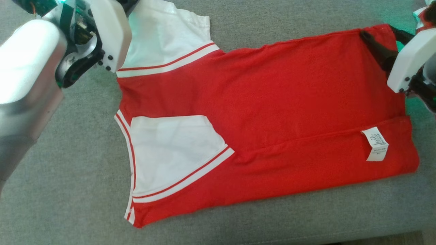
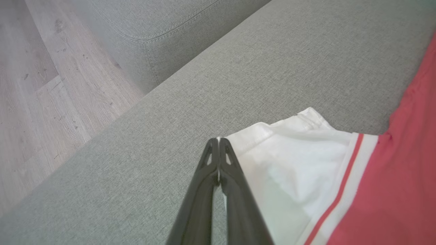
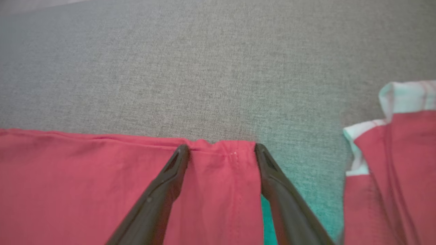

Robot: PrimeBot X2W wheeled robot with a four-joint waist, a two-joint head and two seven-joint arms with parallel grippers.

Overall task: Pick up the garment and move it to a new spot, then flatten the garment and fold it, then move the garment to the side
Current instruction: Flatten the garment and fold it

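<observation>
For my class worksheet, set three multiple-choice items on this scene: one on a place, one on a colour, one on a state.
1. Where does the care label lie?
A on the red body of the T-shirt, near its hem end
B on a white sleeve
C on a pocket

2. What colour is the T-shirt's body?
A blue
B red
C green

3. How does the right gripper stand?
A shut on the label
B shut on nothing
C open

Key:
1 A, the label rests on red cloth at the end where the right gripper is.
2 B, the broad body cloth is red.
3 C, its two fingers stand apart over the red hem.
</observation>
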